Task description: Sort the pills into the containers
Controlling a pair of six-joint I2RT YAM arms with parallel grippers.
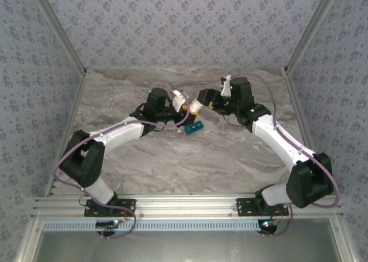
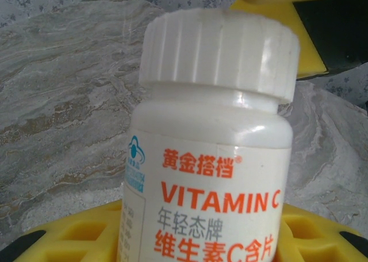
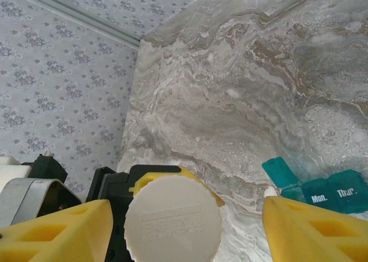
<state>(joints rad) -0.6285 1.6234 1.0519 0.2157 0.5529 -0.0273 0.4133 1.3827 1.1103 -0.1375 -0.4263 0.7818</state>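
left hand (image 1: 185, 104): clamped on the white vitamin C bottle (image 2: 210, 158), cap (image 3: 172, 219) on | right hand (image 3: 188, 207): spread wide either side of that cap, no grip | teal pill box (image 3: 322, 187): on the counter (image 3: 230, 101) below the hands, one lid flipped up

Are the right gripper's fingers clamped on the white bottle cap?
No, in the right wrist view both yellow fingers stand clear of the white cap, with a gap on each side.

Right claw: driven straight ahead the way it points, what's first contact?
The white cap of the vitamin bottle held in the left claw, centred in the open right claw. How far ahead is unclear.
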